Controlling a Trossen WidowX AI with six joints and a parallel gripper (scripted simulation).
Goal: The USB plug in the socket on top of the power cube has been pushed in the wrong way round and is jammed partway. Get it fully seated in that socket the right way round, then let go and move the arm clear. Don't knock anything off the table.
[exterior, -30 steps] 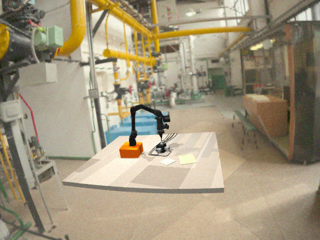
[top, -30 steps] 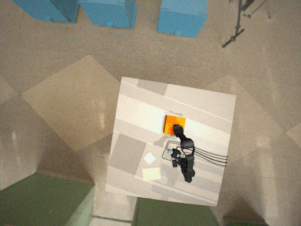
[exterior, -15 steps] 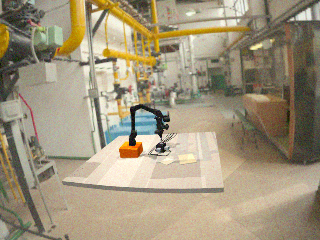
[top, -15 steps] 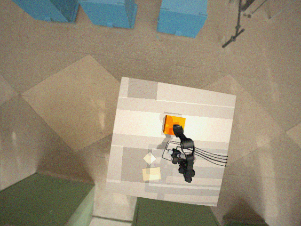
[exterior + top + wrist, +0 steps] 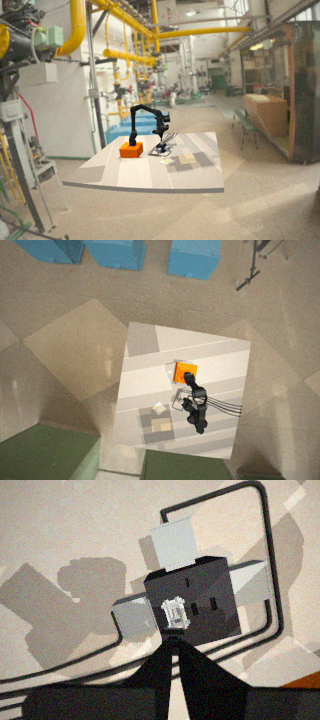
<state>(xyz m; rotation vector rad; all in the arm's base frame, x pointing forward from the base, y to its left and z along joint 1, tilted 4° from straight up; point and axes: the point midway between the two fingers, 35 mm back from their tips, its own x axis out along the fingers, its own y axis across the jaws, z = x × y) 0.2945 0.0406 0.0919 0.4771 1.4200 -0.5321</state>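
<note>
Black arm on its orange block, its gripper (image 5: 184, 402) (image 5: 161, 139) (image 5: 174, 647) over the power cube (image 5: 180, 401) (image 5: 161, 147) (image 5: 197, 600).
The pale counter (image 5: 144, 384) (image 5: 134, 175) (image 5: 45, 510) carries everything, the cube inward from its edges; pale plugs jut from the cube's sides; the fingers are nearly together, pinching something small and dark beside the top socket (image 5: 175, 613), likely the USB plug.

1 table (image 5: 144, 384) (image 5: 144, 186), flat, pale top banded in cream and grey. Directly on it: 1 orange block (image 5: 189, 367) (image 5: 129, 152); 1 dark cube (image 5: 160, 147) (image 5: 215, 622), near the block; black cables (image 5: 224, 403) (image 5: 169, 138) (image 5: 272, 555), around and beside the cube; 2 flat notes, pale yellow, 1 square (image 5: 158, 407) (image 5: 167, 161), 1 rectangle (image 5: 157, 424) (image 5: 186, 159), near each other.
</note>
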